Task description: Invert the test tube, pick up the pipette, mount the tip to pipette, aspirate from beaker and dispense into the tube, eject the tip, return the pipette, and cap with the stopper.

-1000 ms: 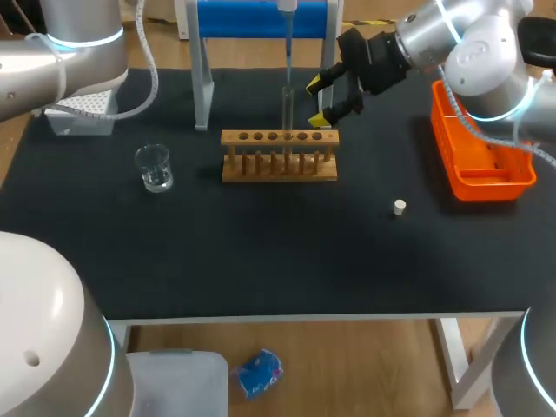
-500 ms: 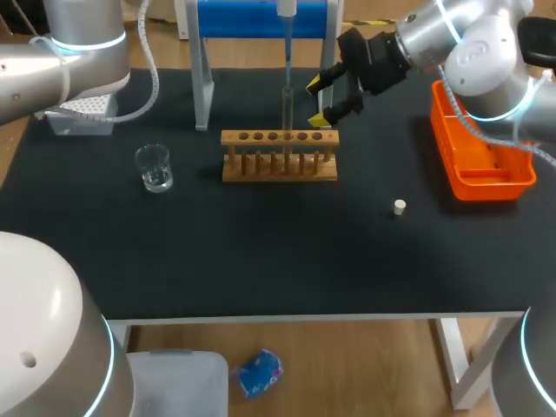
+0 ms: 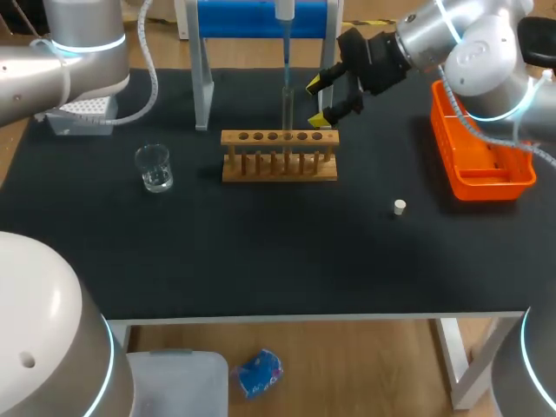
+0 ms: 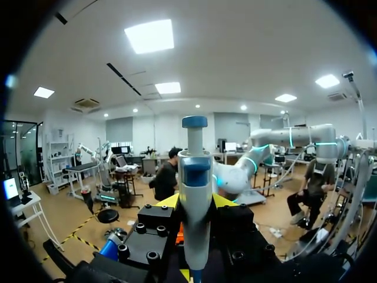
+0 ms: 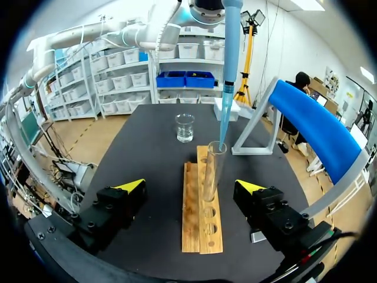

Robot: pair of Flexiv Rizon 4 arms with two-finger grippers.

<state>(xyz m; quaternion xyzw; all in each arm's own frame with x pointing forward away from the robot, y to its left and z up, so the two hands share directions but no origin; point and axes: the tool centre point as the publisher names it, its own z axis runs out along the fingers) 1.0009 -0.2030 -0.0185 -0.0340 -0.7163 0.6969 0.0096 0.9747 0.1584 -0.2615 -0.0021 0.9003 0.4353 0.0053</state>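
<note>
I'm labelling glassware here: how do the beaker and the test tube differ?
The beaker is short and wide; the test tube is tall and thin. The beaker stands alone on the table, the test tube upright in the wooden rack. The pipette tip reaches the test tube's mouth, not the beaker. Both are clear glass.

One wooden test tube rack [image 3: 279,155], one test tube [image 3: 287,113], one glass beaker [image 3: 155,168], one stopper [image 3: 399,207], one orange bin [image 3: 482,165], one white tip box [image 3: 82,113] and one blue stand [image 3: 234,17] are counted on the table; one pipette [image 3: 284,9] is seen above.
</note>
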